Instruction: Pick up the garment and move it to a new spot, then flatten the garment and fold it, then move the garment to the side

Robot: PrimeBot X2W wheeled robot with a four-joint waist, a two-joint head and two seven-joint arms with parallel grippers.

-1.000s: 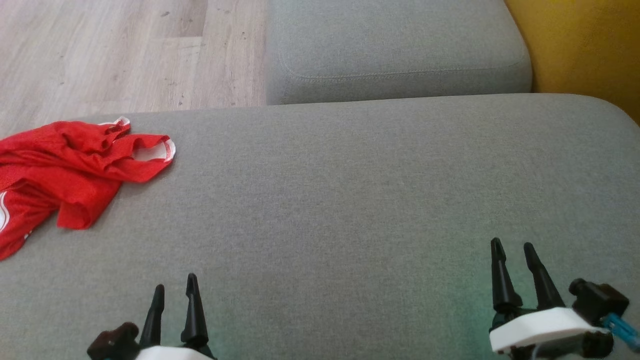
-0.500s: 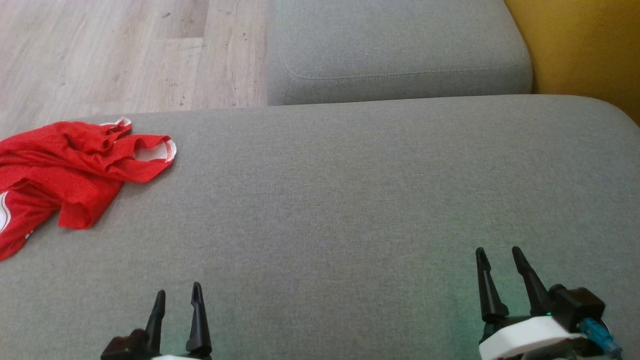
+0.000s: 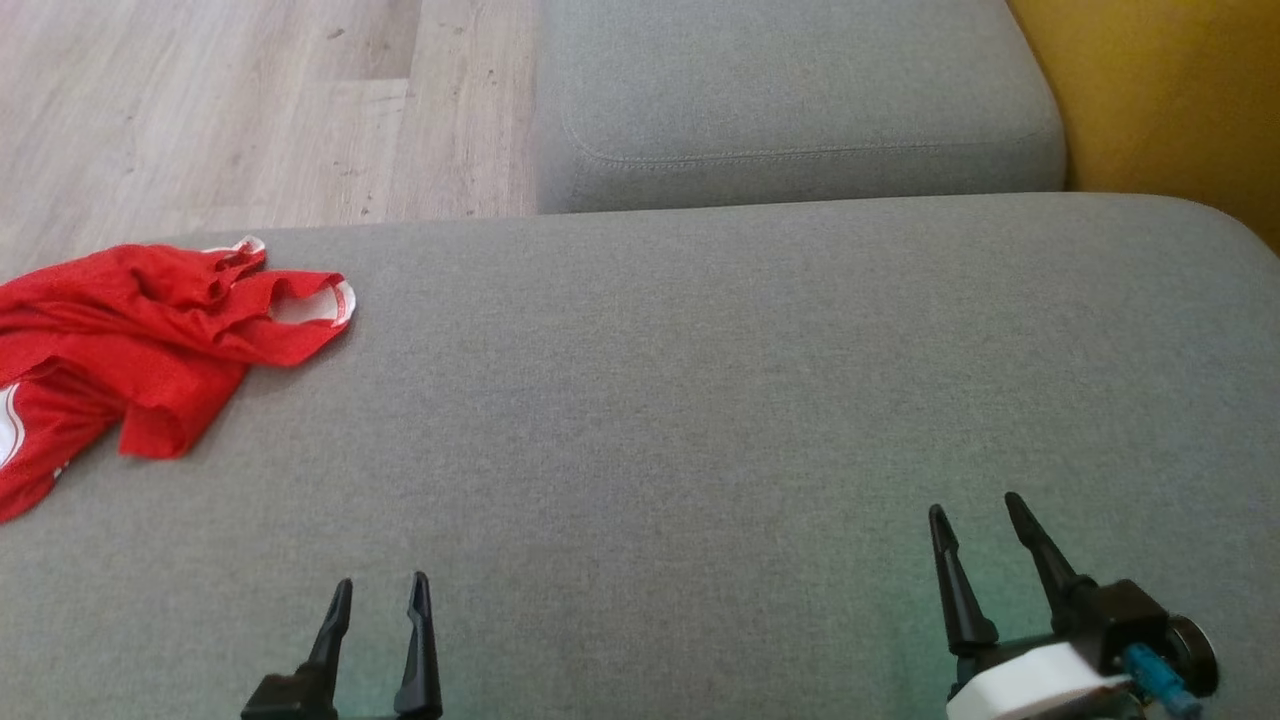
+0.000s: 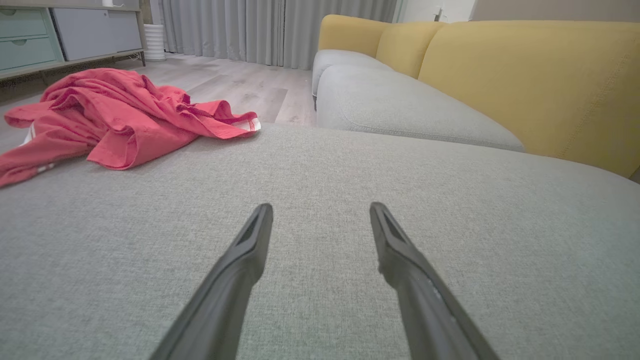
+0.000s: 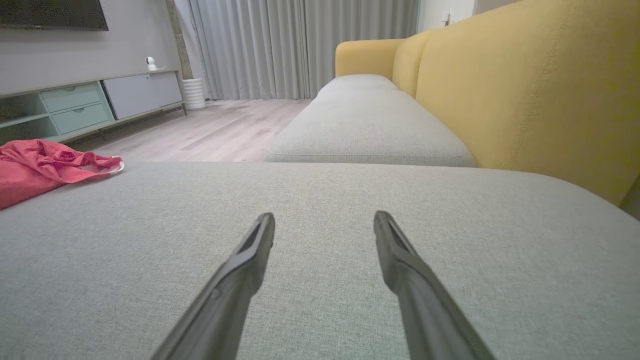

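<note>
The red garment [image 3: 150, 330] is lying crumpled at the far left edge of the wide grey cushion [image 3: 700, 400], one white-trimmed opening pointing toward the cushion's middle and its lower part running off the head view's left border. Both pairs of jaws are standing wide apart and holding nothing. The left jaws are hovering low over the cushion's near edge, their 2 dark fingers [image 3: 333, 630] pointing up the head view. The right jaws are sitting well apart from them on the near right, fingers [image 3: 955, 575] leaning slightly left above a white wrist housing [image 3: 1020, 680]. The garment is lying well away from both. From above, the head view is giving the layout: pale wood floor [image 3: 200, 100] beyond the garment, a second grey seat cushion [image 3: 790, 90] behind the first, and a strip of yellow backrest [image 3: 1160, 90] at the upper right. The left wrist view, looking low along the cushion, is bringing out the garment's height, with folds heaped up and a loose tail trailing left. The right wrist view is catching just the garment's nearer end at its left border and is adding the room behind: grey curtains [image 5: 300, 45], a low cabinet with pale green drawers [image 5: 85, 105], a small white object [image 5: 150, 63] on top of it, and a dark screen [image 5: 50, 14] on the wall.
</note>
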